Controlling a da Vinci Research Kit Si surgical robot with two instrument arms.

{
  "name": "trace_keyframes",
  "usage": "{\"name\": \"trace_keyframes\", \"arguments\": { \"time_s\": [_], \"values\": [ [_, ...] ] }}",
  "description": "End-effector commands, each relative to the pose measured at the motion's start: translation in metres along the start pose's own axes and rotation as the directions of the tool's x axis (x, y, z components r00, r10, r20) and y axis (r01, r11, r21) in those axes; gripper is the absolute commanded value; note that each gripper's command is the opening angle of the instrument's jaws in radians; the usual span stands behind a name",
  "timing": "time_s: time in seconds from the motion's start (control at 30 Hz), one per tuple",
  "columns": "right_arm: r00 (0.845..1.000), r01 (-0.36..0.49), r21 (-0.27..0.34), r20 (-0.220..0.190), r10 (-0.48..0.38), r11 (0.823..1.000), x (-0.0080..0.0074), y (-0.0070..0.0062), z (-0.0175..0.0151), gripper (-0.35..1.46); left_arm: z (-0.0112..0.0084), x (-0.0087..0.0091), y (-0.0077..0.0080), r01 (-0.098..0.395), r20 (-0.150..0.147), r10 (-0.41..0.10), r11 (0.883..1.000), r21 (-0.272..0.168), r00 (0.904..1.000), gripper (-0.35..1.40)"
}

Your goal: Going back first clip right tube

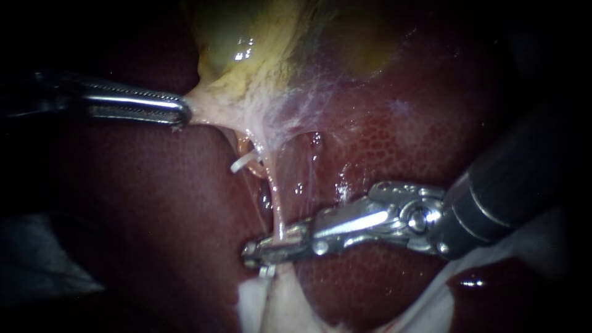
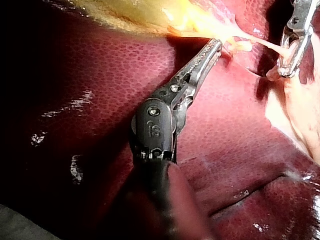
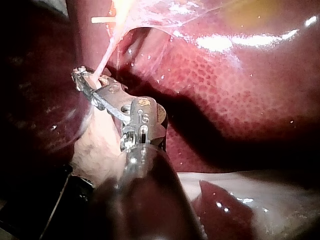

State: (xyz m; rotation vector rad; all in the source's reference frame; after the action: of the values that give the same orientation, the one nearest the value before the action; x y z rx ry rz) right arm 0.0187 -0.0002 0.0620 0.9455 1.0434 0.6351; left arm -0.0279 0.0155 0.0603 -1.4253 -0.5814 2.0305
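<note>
My left instrument (image 1: 180, 115) lies level, jaws clamped on the gallbladder (image 1: 229, 102) edge at their tips. My right instrument (image 1: 262, 248) bends at its wrist, its tip well apart from the left's.

Backdrop of dark red, finely mottled, wet liver surface (image 1: 154, 203) across most of endoscope view. Brightest near centre and toward 12 o'clock. Fading to black unlit margin (image 1: 24, 37) at 9, 10 and 2 o'clock. Pale whitish sheet-like material (image 1: 425, 311) at 5 to 6 o'clock, bordering the liver. Dull grey patch (image 1: 43, 259) at 8 o'clock, kind unclear. Small white glint of light (image 1: 472, 283) at 5 o'clock on dark red tissue.
</note>
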Motion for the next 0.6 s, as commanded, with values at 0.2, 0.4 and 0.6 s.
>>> {"name": "trace_keyframes", "arguments": {
  "time_s": [0.2,0.4,0.6],
  "values": [
    [0.992,0.130,-0.003,-0.004,-0.130,0.992,-0.0006,0.0014,0.0013,0.39,-0.0001,0.0001,0.0001,0.000,0.000,0.000,1.000,0.000,1.0000,-0.35],
    [0.990,0.139,-0.053,-0.022,-0.140,0.989,-0.0016,0.0036,0.0012,0.49,-0.0002,0.0001,0.0001,0.000,0.000,0.000,1.000,-0.001,1.0000,-0.35],
    [0.992,0.125,-0.111,-0.018,-0.128,0.986,-0.0022,0.0053,-0.0005,0.49,-0.0004,0.0000,-0.0001,0.000,0.000,0.000,1.000,0.000,1.0000,-0.35]
  ]
}}
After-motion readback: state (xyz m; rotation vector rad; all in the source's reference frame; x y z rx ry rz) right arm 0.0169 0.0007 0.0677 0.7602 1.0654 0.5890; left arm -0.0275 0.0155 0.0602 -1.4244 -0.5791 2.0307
